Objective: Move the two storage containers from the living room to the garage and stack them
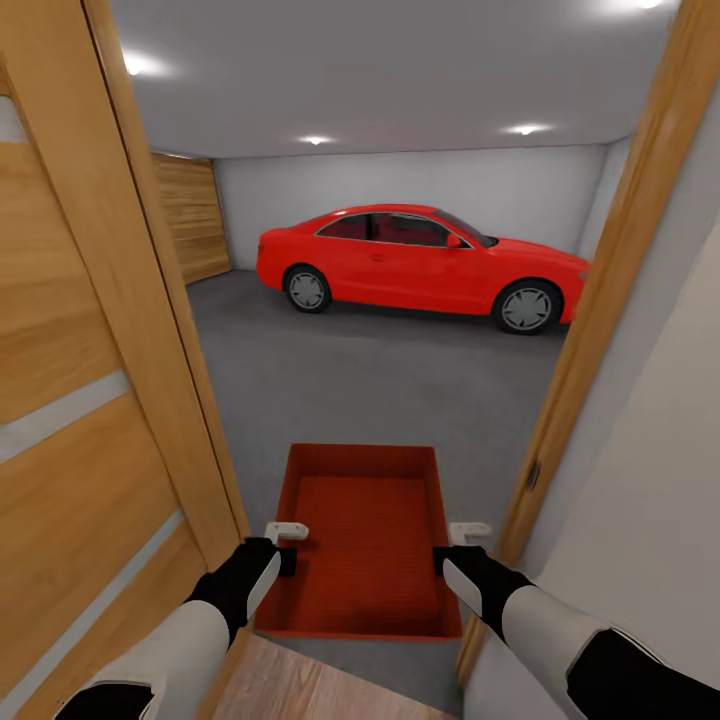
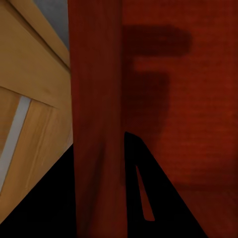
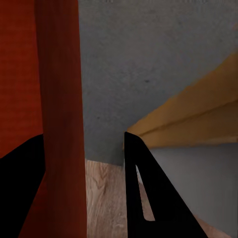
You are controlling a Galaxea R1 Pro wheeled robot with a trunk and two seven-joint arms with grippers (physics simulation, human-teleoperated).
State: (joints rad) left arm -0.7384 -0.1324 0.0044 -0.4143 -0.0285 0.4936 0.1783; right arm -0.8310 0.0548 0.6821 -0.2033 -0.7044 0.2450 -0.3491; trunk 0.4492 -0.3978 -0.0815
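Only the left gripper's jaws clamp one storage container (image 1: 365, 530) in the doorway — grey garage floor (image 1: 380, 380), red car (image 1: 420, 260) beyond.

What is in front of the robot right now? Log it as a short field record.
location: doorway into the garage
carried item: one storage container, empty
left gripper: clamped on the container's left wall
right gripper: open around its right wall
door: wood-panelled, open at the left
ahead: grey floor, red car by the far wall
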